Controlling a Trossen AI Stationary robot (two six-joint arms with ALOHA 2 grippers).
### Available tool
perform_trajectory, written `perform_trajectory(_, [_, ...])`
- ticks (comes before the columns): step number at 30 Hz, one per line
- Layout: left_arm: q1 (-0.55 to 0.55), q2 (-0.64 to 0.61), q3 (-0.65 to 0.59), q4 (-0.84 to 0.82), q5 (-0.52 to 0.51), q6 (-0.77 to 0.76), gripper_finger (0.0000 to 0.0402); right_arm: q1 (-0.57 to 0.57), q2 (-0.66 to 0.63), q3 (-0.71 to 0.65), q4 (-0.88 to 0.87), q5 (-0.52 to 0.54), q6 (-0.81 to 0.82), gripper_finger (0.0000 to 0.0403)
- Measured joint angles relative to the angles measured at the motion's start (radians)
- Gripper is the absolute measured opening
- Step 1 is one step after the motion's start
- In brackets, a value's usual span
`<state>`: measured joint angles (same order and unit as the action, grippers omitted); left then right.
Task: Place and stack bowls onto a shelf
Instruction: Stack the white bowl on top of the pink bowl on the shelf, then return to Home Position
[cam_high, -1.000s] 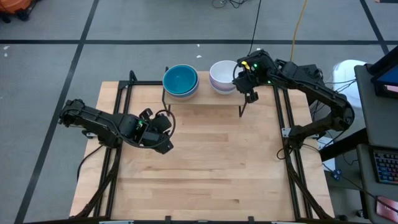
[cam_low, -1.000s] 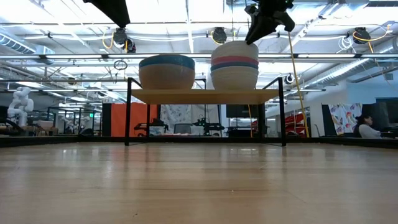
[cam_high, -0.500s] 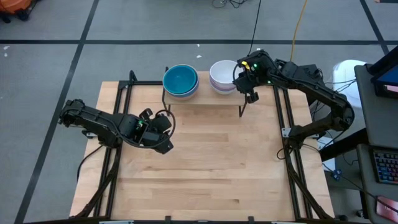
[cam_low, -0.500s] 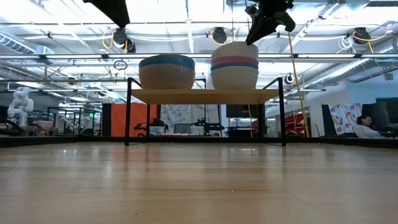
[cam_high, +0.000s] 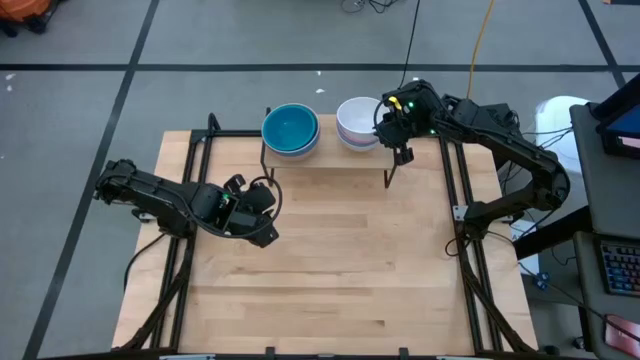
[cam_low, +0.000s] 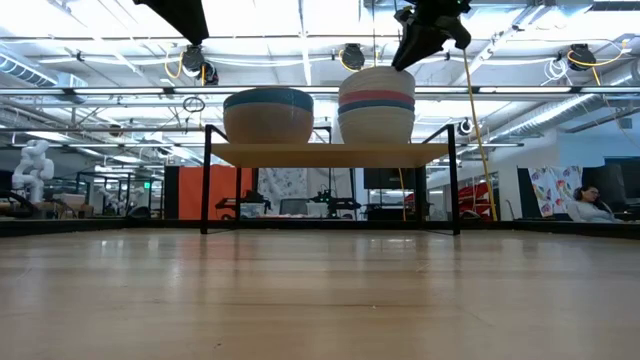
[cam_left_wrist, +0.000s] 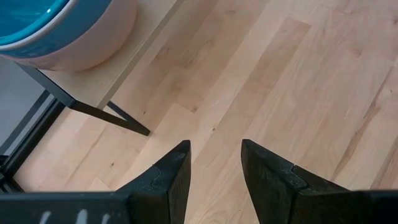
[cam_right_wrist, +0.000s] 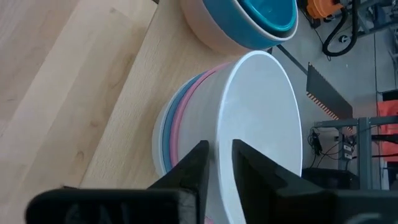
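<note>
The shelf stands at the table's far edge with two stacks of bowls on its board. The left stack has a teal bowl on top; the right stack has a white bowl over pink and blue ones. My right gripper is at the right stack's right rim, opening on the white bowl. My left gripper hovers open over the table's left half, in front of the shelf, with bare wood between its fingers. My right gripper is astride the white bowl's rim on the side toward the table's right, one finger inside the bowl and one outside. It comes from above, slanting down from the right. The bowl sits nested upright on its stack.
The shelf's thin black legs stand on the tabletop, and a black frame runs along the table's sides. Open wood lies in front of the shelf. A person sits far off in the room.
</note>
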<state>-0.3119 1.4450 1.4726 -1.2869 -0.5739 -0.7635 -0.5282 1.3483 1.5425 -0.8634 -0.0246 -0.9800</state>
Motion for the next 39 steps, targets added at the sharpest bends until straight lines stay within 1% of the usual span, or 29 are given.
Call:
perform_trajectory(4, [0.0, 0.0, 0.0, 0.0, 0.0, 0.0, 0.0147, 0.0, 0.0, 0.0, 0.0, 0.001, -0.008, 0.0077])
perform_trajectory(10, [0.0, 0.0, 0.0, 0.0, 0.0, 0.0, 0.0147, 0.002, -0.018, 0.0, 0.005, 0.001, -0.039, 0.0074])
perform_trajectory(15, [0.0, 0.0, 0.0, 0.0, 0.0, 0.0, 0.0147, 0.03, -0.076, 0.0, 0.056, -0.002, -0.043, 0.0073])
perform_trajectory(23, [0.007, -0.005, 0.0, 0.0, -0.007, 0.027, 0.0147, 0.075, -0.181, 0.0, 0.136, -0.001, 0.006, 0.0072])
perform_trajectory(26, [0.025, -0.024, 0.0, 0.006, -0.016, 0.052, 0.0147, 0.086, -0.226, 0.0, 0.141, 0.0, 0.008, 0.0072])
perform_trajectory(29, [0.041, -0.05, 0.0, 0.008, -0.051, 0.078, 0.0147, 0.093, -0.271, 0.0, 0.141, 0.001, 0.025, 0.0072])
perform_trajectory(34, [0.061, -0.114, 0.0, 0.01, -0.103, 0.156, 0.0147, 0.099, -0.344, 0.0, 0.141, 0.001, 0.022, 0.0072])
perform_trajectory(39, [0.074, -0.196, 0.0, 0.016, -0.115, 0.241, 0.0147, 0.098, -0.419, 0.0, 0.15, 0.002, 0.027, 0.0072])
